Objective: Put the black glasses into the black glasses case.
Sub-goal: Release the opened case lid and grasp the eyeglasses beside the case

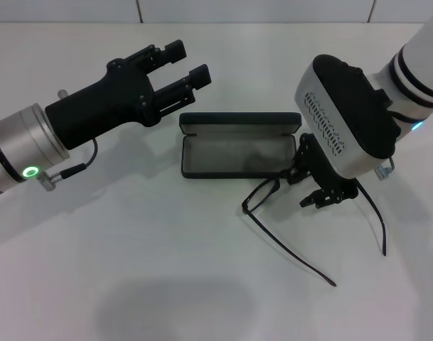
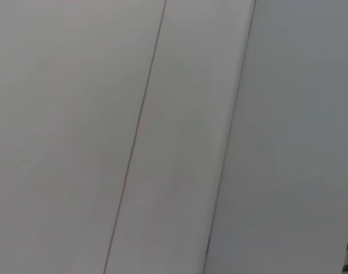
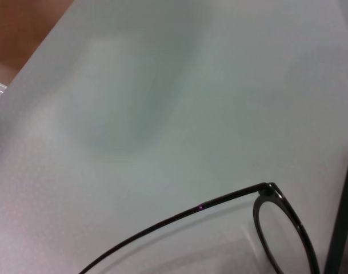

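Hovering low over the white table, the right gripper sits right at the front of the black glasses, and from the head view its dark fingers look to be closing around the frame near the bridge, though the spot itself is partly hidden under the bulky white wrist housing, so call that a judgement and not a certainty! The glasses are unfolded, temple arms splayed out toward the near side of the table, one long arm running off from the left lens, the other trailing away on the right; the right wrist view shows a lens rim and a slim temple close above the tabletop. Just behind them the black glasses case lies open, lid tipped back, grey lining showing and nothing inside. Over on the left, the left gripper hangs above the table behind and beside the case, fingers spread apart, holding nothing, touching nothing. So where are we? Case open and ready, glasses not yet gripped and outside the case, just beside its front rim; folding or at least carrying them over the rim and setting them on the lining is all left to do
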